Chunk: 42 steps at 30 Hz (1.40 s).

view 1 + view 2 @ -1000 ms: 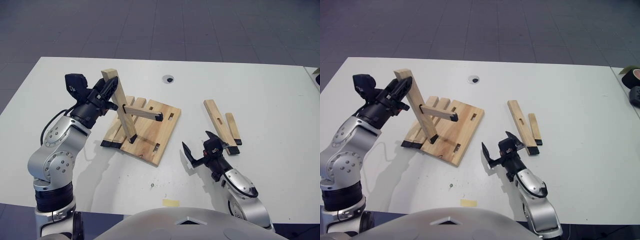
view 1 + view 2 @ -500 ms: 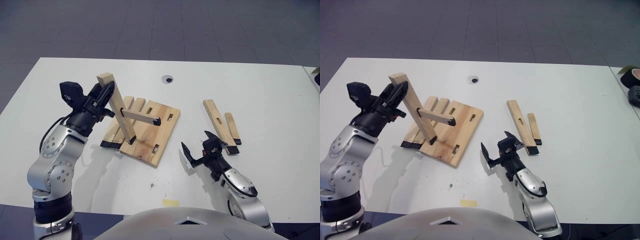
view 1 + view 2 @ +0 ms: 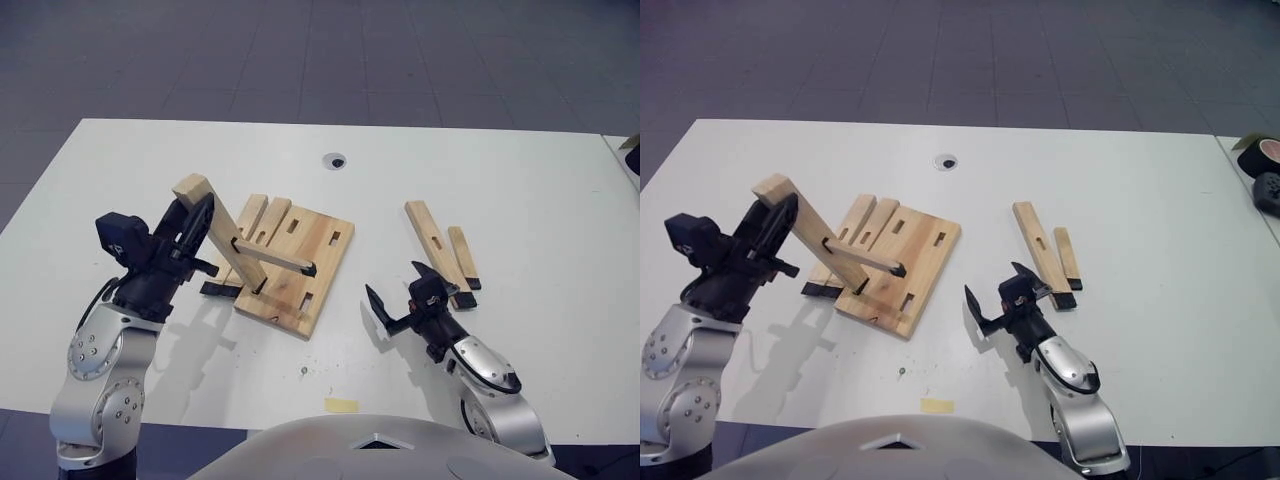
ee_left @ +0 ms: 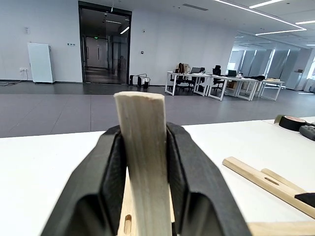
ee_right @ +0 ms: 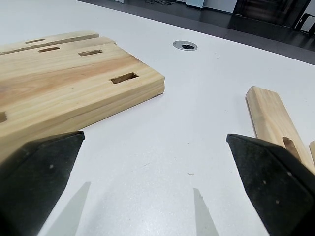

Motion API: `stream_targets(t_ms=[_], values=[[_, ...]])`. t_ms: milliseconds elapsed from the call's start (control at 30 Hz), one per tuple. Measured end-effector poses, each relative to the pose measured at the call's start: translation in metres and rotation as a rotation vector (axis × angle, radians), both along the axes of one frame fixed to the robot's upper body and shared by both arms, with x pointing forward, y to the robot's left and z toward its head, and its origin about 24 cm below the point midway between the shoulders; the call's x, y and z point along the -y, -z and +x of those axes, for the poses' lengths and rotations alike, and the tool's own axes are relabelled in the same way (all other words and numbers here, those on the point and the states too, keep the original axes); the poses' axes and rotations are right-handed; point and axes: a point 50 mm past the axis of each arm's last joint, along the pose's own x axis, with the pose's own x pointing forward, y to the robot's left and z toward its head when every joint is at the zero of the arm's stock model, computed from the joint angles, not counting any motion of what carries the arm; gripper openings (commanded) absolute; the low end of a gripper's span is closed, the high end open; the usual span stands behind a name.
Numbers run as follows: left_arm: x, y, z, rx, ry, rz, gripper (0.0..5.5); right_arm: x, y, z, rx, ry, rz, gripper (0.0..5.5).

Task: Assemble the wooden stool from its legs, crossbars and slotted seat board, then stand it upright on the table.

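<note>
The left hand (image 3: pixel 200 215) is closed on a leg (image 3: pixel 224 228), fingers (image 4: pixel 110 182) clamped on both flat faces near its upper end. It sits over the left part of the tabletop (image 3: pixel 520 180), just left of the seat board (image 3: pixel 318 250). The leg is tilted, top end leaning toward the robot's left, lower black-tipped end down on the board beside a slot; can't tell if it's seated in one. A crossbar (image 3: pixel 275 259) is plugged into the leg approx. mid-length and sticks out to the right over the board, w/ its free black-tipped end hanging just above the wood.

The seat board lies flat near the tabletop's centre, turned at an angle, slots facing up. Two more legs (image 3: pixel 252 212) lie side by side along its left edge, touching it; can't tell whether they run underneath.

The right hand (image 3: pixel 395 285) is open, fingers spread wide, holding nothing. It's low over the tabletop btwn the board and the loose parts on the right. Those parts: a slotted leg (image 3: pixel 432 240) and a shorter crossbar piece (image 3: pixel 463 255), flat, just beside each other, black ends toward the robot.

Also on the tabletop: a round cable hole (image 3: pixel 335 159) beyond the board and a yellow tape scrap (image 3: pixel 340 405) at the near edge.
</note>
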Motion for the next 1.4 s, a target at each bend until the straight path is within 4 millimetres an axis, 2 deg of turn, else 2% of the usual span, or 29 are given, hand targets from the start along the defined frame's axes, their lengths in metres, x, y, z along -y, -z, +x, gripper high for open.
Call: stream_targets(t_ms=[233, 333, 533, 667, 767, 867, 967, 1000, 1033, 1133, 1200, 1267, 1400], values=[[-0.012, 0.006, -0.02, -0.04, 0.01, 0.066, 1.05, 0.001, 0.003, -0.008, -0.022, 0.017, -0.001, 5.4], [-0.019, 0.012, -0.021, -0.061, 0.021, 0.046, 1.05, -0.002, 0.003, -0.008, -0.021, 0.021, 0.005, 5.4], [-0.022, 0.007, 0.002, -0.066, 0.125, 0.07, 1.05, -0.006, 0.003, -0.008, -0.017, 0.037, 0.014, 5.4], [-0.011, 0.001, 0.023, -0.111, 0.206, 0.069, 1.05, -0.008, 0.003, -0.007, -0.012, 0.045, 0.018, 5.4], [0.005, 0.003, 0.038, -0.131, 0.239, 0.051, 1.05, -0.011, 0.003, -0.003, -0.003, 0.035, 0.02, 5.4], [0.021, 0.006, 0.038, -0.129, 0.26, 0.021, 1.05, -0.012, -0.001, 0.005, 0.025, 0.024, 0.015, 5.4], [0.026, 0.006, 0.035, -0.128, 0.261, 0.018, 1.05, -0.01, -0.002, 0.008, 0.033, 0.016, 0.007, 5.4], [0.026, 0.007, 0.035, -0.125, 0.246, 0.018, 1.43, -0.009, -0.002, 0.009, 0.032, 0.015, 0.003, 5.4], [0.026, 0.007, 0.036, -0.122, 0.231, 0.019, 1.59, -0.009, -0.001, 0.009, 0.03, 0.013, 0.002, 5.4], [0.02, 0.04, 0.03, -0.298, 0.145, 0.021, 2.18, -0.009, 0.0, 0.01, 0.026, 0.012, 0.003, 5.4], [0.018, 0.034, 0.036, -0.269, 0.099, -0.018, 2.57, -0.01, -0.001, 0.011, 0.031, 0.01, 0.005, 5.4], [0.018, 0.016, 0.046, -0.202, 0.068, -0.078, 2.85, -0.01, 0.0, 0.012, 0.03, 0.014, 0.007, 5.4], [0.026, -0.036, 0.066, -0.056, 0.09, -0.266, 3.45, -0.008, 0.001, 0.011, 0.024, 0.032, 0.008, 5.4]])
